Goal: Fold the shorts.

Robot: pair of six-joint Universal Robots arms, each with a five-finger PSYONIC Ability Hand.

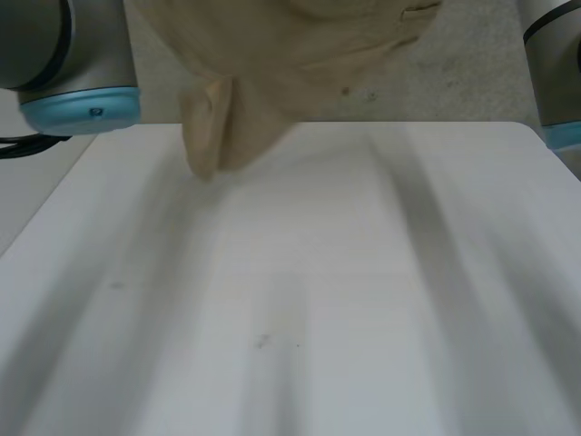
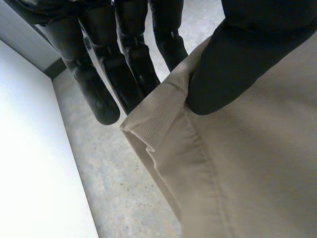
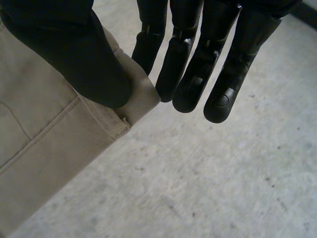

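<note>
The beige shorts (image 1: 272,64) hang in the air above the far edge of the white table (image 1: 300,291), their lowest folds dangling just over that edge. In the left wrist view my left hand (image 2: 233,74) pinches a hemmed corner of the shorts (image 2: 237,163) between thumb and fingers (image 2: 124,74). In the right wrist view my right hand (image 3: 79,54) pinches another corner of the shorts (image 3: 44,139), its thumb pressed on the cloth and its fingers (image 3: 198,64) behind it.
Grey speckled floor (image 1: 454,82) lies beyond the table's far edge. Both arms (image 1: 64,64) stand at the table's far corners, the right arm (image 1: 554,64) opposite.
</note>
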